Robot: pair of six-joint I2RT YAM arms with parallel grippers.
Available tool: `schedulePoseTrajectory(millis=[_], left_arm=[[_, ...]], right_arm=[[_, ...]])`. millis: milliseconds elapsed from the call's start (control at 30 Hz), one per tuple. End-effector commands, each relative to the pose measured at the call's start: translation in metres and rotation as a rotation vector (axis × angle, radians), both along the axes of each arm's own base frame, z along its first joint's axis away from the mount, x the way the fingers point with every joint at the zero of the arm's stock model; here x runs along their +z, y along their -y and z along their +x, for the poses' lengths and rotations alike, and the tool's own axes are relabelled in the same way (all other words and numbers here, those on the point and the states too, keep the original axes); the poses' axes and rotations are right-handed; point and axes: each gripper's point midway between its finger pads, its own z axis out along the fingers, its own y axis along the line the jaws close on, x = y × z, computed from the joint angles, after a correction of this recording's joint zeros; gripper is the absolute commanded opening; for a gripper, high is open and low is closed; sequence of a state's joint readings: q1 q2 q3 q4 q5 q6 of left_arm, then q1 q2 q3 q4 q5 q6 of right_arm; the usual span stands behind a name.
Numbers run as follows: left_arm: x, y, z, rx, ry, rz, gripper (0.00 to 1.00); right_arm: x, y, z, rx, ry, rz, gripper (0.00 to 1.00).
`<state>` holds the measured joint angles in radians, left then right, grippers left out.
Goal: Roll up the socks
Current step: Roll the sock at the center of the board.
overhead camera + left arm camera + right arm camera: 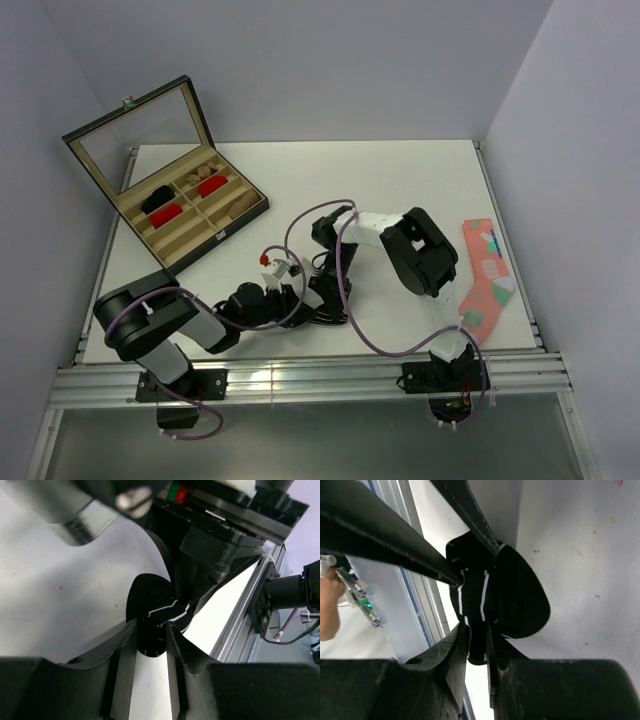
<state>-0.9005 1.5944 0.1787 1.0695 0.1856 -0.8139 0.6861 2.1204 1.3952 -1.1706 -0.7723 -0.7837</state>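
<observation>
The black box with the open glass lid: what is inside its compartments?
Inside the black box lie two red rolled bundles, a black bundle and tan pieces. Anything under them is covered.

even bright light; foreground blurred, black sock (147,597) murky

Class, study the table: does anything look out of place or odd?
Only a pink patterned sock lies alone at the table's right edge, far from the open box of rolled bundles. The black striped sock, pinched by the right arm's fingers, looks normal.
</observation>
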Motion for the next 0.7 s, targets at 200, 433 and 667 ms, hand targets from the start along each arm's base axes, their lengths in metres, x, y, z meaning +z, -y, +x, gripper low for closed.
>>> schedulePoseTrajectory(millis=[200, 433, 667], left_arm=[[0.005, 0.019, 0.007, -0.001, -0.02, -0.022, 0.26], [-0.02, 0.022, 0.008, 0.03, -0.154, 0.079, 0.0], [-0.052, 0.011, 0.0, 0.041, -0.277, 0.262, 0.0]], right_arm=[[-0.021, 0.0, 0.022, -0.032, 0.06, -0.057, 0.22], [-0.025, -0.001, 0.034, -0.092, 0.091, -0.075, 0.24], [-0.024, -0.002, 0.052, -0.187, 0.168, -0.073, 0.37]])
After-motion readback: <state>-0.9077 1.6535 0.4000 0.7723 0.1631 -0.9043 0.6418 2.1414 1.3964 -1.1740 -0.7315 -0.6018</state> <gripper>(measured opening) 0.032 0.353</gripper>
